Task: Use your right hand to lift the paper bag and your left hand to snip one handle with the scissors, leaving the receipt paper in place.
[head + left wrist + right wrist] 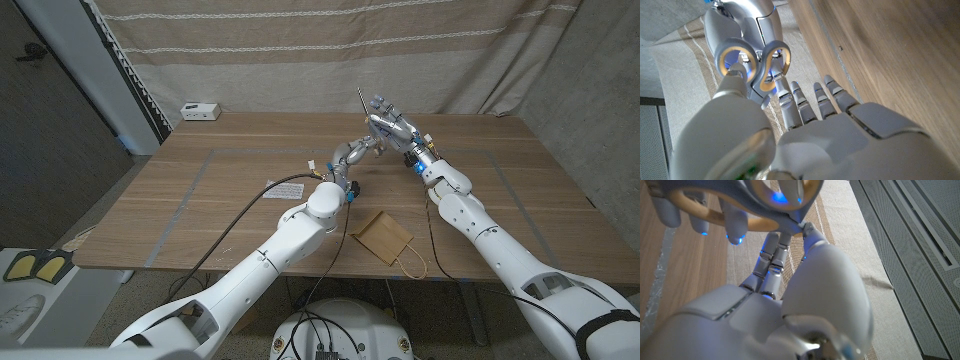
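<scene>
The scissors [364, 104], with grey handles and yellow-lined loops [753, 61], are raised above the far middle of the table, blades pointing up. My right hand [396, 126] and left hand [358, 152] meet on them. In the left wrist view my left thumb [735, 82] and a finger press the loops, with the right hand [747, 17] behind. The right wrist view shows my right thumb and fingers [774, 255] on the scissors [775, 197] just under the loops. The brown paper bag [380, 235] lies flat near the front edge, its handle [411, 265] toward me.
The white receipt paper [286, 189] lies left of the bag, beside my left forearm. A small white box [200, 110] sits at the table's far left corner. A striped curtain hangs behind the table. Black cables run along both arms.
</scene>
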Motion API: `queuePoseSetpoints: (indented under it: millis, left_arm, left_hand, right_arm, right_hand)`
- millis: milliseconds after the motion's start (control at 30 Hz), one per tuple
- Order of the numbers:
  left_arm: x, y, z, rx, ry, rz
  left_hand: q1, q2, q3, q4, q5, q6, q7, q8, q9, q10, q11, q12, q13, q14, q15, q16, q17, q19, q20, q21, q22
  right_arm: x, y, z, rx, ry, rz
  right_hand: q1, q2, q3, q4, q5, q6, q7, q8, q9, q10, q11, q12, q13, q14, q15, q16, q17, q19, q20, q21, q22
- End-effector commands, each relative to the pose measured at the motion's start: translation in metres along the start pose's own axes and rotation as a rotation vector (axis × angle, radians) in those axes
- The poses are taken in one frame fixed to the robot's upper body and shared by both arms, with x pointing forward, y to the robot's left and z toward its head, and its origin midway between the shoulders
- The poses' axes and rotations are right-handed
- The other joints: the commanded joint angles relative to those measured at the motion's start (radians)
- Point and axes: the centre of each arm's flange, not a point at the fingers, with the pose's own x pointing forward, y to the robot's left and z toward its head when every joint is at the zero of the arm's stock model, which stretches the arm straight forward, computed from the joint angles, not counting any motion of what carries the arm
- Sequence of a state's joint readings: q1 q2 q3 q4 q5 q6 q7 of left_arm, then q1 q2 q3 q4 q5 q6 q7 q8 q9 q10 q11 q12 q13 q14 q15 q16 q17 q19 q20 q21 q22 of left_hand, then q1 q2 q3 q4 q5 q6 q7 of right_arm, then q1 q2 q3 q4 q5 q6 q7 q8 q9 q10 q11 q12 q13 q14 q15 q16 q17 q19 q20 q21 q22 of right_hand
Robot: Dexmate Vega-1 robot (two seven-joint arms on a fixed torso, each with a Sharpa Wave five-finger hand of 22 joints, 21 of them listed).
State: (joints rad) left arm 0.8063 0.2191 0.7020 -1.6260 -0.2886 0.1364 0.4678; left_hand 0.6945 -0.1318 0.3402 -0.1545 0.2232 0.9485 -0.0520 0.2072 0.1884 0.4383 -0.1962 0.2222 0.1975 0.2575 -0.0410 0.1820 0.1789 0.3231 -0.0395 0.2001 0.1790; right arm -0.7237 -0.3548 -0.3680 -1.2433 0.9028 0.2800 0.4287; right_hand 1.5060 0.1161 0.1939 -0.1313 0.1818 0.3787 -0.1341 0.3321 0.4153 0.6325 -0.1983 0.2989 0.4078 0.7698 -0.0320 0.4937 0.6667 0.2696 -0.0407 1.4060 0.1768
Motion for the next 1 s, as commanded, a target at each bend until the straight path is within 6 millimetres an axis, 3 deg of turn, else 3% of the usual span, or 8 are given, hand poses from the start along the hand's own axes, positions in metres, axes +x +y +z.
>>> queuePoseSetpoints:
  millis: [33,333,1000]
  left_arm:
    - [0.0009,-0.0039,0.0002,-0.020,-0.025,-0.011]
    - [0.0011,-0.0073,0.0004,-0.020,-0.023,-0.016]
    - [0.0031,-0.0128,-0.0009,-0.019,-0.014,-0.024]
  left_hand:
    - [0.029,0.013,0.020,-0.003,0.002,0.016,-0.001,0.003,0.005,0.005,-0.003,0.000,0.004,0.003,-0.179,0.003,0.004,0.004,-0.160,0.002,0.003]
    - [0.063,0.030,0.040,-0.009,0.001,0.018,-0.009,0.000,0.005,0.008,-0.004,0.000,0.003,0.007,-0.179,0.004,0.004,0.005,-0.163,0.002,0.003]
    - [0.066,0.024,0.043,-0.006,-0.003,0.021,-0.005,0.000,0.004,0.003,-0.003,-0.002,0.003,0.007,-0.177,0.004,0.004,0.005,-0.161,0.002,0.003]
  right_arm:
    - [-0.0032,-0.0012,-0.0009,0.010,0.000,-0.012]
    - [-0.0069,0.0000,-0.0020,0.021,0.001,-0.015]
    - [-0.0089,0.0022,0.0007,0.027,-0.005,-0.012]
  right_hand:
    - [0.036,0.030,0.014,-0.014,0.003,0.011,-0.004,-0.002,0.004,0.010,0.000,-0.003,0.003,0.050,-0.209,0.015,0.210,0.002,-0.153,0.002,0.003]
    - [0.037,0.029,0.013,-0.014,0.003,0.013,-0.003,-0.004,0.006,0.012,-0.001,-0.004,0.002,0.050,-0.209,0.017,0.210,0.000,-0.152,0.001,0.003]
    - [0.038,0.028,0.012,-0.015,0.003,0.019,-0.003,-0.008,0.009,0.016,-0.001,-0.006,-0.001,0.045,-0.210,0.018,0.210,-0.004,-0.151,0.001,0.004]
